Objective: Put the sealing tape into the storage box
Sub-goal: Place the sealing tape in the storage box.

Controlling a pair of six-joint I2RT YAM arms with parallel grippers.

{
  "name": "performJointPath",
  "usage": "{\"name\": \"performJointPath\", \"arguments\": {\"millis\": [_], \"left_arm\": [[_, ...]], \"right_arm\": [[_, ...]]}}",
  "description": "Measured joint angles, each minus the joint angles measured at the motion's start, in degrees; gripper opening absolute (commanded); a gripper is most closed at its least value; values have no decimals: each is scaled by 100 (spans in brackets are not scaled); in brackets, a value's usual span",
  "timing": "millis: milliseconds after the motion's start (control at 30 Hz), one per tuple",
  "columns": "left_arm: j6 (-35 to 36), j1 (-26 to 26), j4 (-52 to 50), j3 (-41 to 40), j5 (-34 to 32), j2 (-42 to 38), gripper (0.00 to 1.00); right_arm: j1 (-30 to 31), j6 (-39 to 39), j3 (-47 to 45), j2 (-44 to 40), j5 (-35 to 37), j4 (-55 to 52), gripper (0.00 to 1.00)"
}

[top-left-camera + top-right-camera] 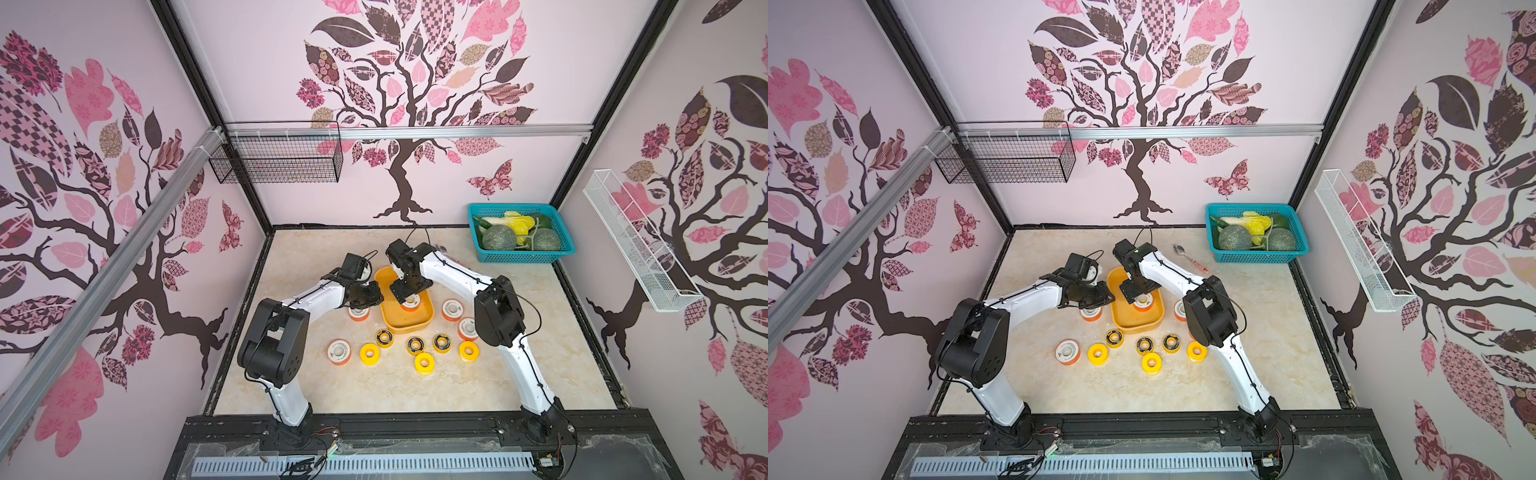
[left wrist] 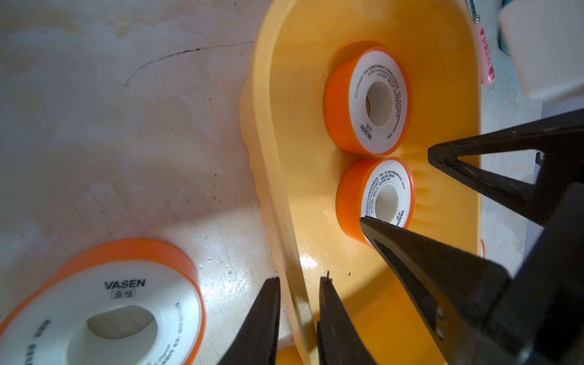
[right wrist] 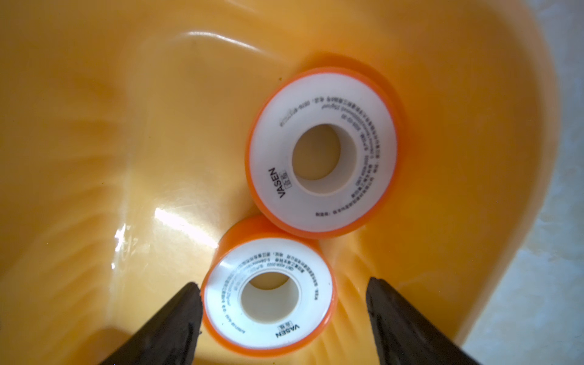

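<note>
Orange sealing tape point(image 3: 320, 151), white faces — in storage box point(image 3: 94, 126)

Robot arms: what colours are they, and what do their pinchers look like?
The left arm and right arm are smooth white tubes with chunky black joints and thin black cables strapped along. The left gripper and right gripper have black pointed fingers.
</note>
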Motion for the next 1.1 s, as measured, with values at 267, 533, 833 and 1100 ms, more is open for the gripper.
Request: {"name": "performJointPath", "arguments": {"millis": [267, 533, 833, 1100], "left_arm": [[7, 0, -28, 57, 0, 50, 25], [22, 0, -31, 61, 0, 57, 26], [22, 0, -22, 61, 4, 61, 26], [26, 0, -44, 83, 13, 61, 29]], "right_arm": [[39, -138, -15, 0, 114, -4, 87], [105, -153, -15, 0, 422, -2, 87], [116, -107, 4, 0, 577, 26, 87], [85, -35, -7, -55, 415, 118, 88]]}}
